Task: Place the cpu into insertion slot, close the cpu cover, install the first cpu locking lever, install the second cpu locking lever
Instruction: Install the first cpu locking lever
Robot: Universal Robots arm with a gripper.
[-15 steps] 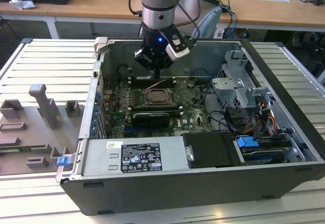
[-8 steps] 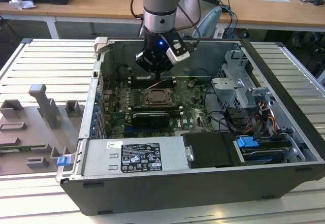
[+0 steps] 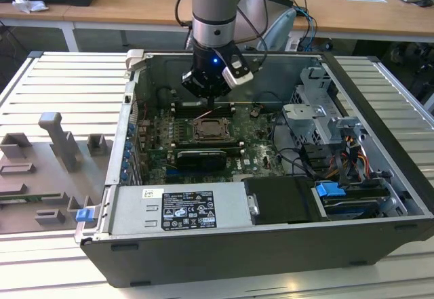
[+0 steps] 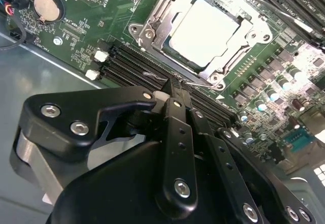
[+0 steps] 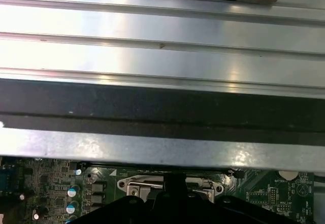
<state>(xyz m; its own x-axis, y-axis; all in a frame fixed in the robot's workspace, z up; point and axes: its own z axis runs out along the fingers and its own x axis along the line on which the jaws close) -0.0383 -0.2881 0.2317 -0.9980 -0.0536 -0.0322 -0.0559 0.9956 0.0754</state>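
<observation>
Second wrist view: gripper (image 4: 175, 88), fingers pressed together, beside the insertion slot (image 4: 147, 33) holding the cpu (image 4: 205, 31) beneath the cpu cover (image 4: 238, 49).

Arm comes down vertically from top centre of the exterior view, wrist pointing straight down. Gripper (image 3: 211, 97) sits just above frame centre; in the second wrist view its fingers (image 4: 175, 99) are pressed together, tips meeting.

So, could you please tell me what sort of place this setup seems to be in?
Probably a lab or workshop in an office-like room: an open computer case lies on a ribbed metal table, wooden desks stand behind, and the arm's gripper hangs over the motherboard inside the case.
</observation>
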